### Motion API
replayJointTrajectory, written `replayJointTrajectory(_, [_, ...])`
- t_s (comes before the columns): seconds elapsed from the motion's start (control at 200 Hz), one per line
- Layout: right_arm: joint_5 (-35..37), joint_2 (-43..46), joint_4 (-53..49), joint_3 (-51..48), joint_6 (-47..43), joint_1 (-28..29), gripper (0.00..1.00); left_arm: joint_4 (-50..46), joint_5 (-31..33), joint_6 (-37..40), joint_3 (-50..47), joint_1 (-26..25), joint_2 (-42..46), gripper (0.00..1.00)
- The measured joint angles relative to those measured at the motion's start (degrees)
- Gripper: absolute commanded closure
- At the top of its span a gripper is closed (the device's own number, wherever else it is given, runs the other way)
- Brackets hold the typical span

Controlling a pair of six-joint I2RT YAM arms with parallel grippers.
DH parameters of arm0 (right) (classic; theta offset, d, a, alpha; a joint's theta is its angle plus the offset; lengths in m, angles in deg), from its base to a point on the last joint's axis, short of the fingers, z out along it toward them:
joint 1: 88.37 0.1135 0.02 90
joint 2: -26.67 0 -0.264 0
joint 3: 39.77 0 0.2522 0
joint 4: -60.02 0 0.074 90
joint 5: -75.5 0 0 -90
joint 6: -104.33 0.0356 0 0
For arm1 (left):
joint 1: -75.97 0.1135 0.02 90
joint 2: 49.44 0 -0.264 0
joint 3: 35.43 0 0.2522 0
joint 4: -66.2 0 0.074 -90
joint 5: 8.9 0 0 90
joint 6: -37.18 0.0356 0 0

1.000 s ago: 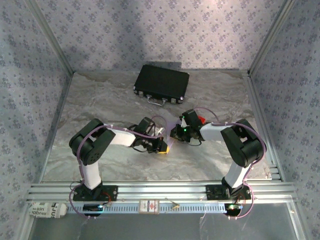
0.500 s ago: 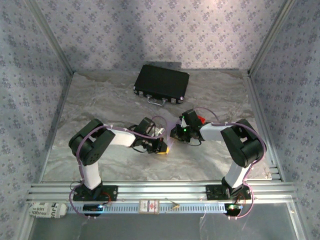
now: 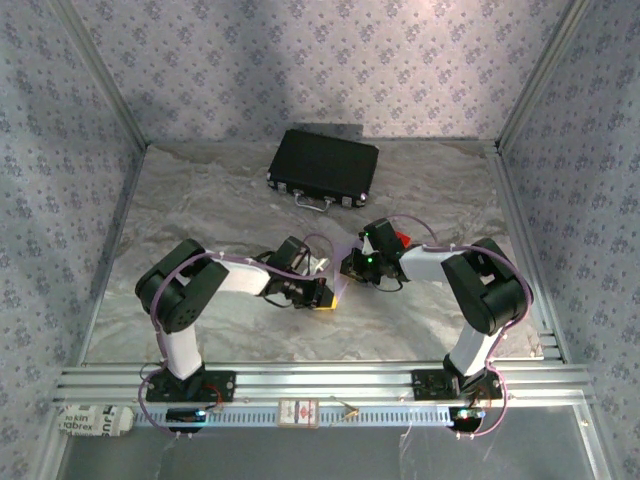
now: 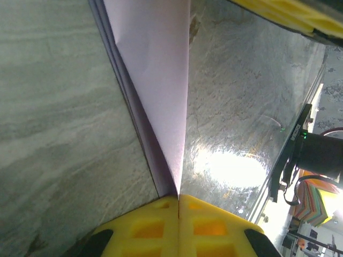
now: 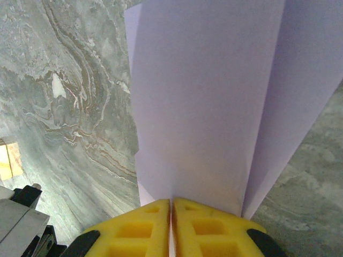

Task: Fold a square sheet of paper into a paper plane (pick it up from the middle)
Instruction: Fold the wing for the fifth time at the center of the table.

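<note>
Left gripper (image 4: 178, 197) and right gripper (image 5: 171, 201) are clenching the paper plane (image 5: 214, 96) at six o'clock; I'm judging it flimsy, best pinched along creases.

Item: sheet of paper (image 4: 155, 80). Thin, pale lilac, plain and unmarked. State: partly folded, several layers stacked, edges sharply creased. In the left wrist view it reads as a long narrow wedge, darker under-layers showing along its left edge, tapering to the closed yellow pads of the left gripper (image 4: 178, 201). In the right wrist view it is a broad flat panel with a second flap angled off to the right, its near edge pinched in the right gripper (image 5: 170, 206). Location: over the grey marbled tabletop, mid-table.
</note>
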Motion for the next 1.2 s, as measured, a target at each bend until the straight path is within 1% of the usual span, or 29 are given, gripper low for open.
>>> replayJointTrajectory(0.43, [0.02,0.0,0.0,0.0,0.0,0.04,0.87,-1.81,-0.37,0.0,-0.63,-0.24,0.92,1.0])
replayJointTrajectory(0.645, [0.02,0.0,0.02,0.0,0.0,0.04,0.87,-7.34,-0.63,0.0,-2.67,-1.51,4.26,1.0])
replayJointTrajectory(0.83, [0.04,0.0,-0.02,0.04,0.0,0.11,0.87,-11.43,0.02,-0.5,-3.13,-1.51,8.22,1.0])
replayJointTrajectory(0.984, [0.07,0.0,-0.02,0.04,0.0,0.11,0.87,-9.22,0.76,-3.3,-2.95,-0.26,12.39,1.0])
replayJointTrajectory(1.104, [0.07,0.0,-0.02,0.04,0.0,0.11,0.87,-5.25,1.62,-6.34,-1.49,0.9,12.04,1.0])
replayJointTrajectory(1.204, [0.02,-0.07,-0.11,0.13,0.02,0.11,0.87,-1.92,1.79,-8.55,1.05,1.09,9.9,1.0])
